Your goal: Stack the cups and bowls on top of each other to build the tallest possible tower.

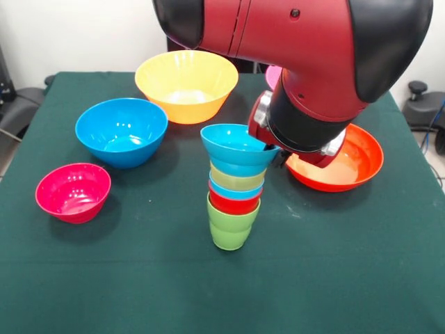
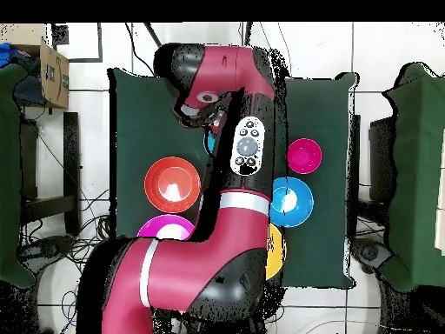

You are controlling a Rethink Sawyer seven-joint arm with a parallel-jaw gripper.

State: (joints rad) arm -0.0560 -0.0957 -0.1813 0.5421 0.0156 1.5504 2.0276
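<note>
Beside the tower (image 1: 234,186), 5 bowls (image 1: 122,131) surround; jaws in view, state unclear.

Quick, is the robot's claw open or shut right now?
Gripper: cannot tell; it is at the rim of the small light blue bowl topping the tower.

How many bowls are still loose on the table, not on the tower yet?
5 loose bowls: the yellow-orange bowl at the back, blue bowl and magenta bowl to its left, red-orange bowl right of the tower, and a pink bowl mostly hidden by the arm.
</note>
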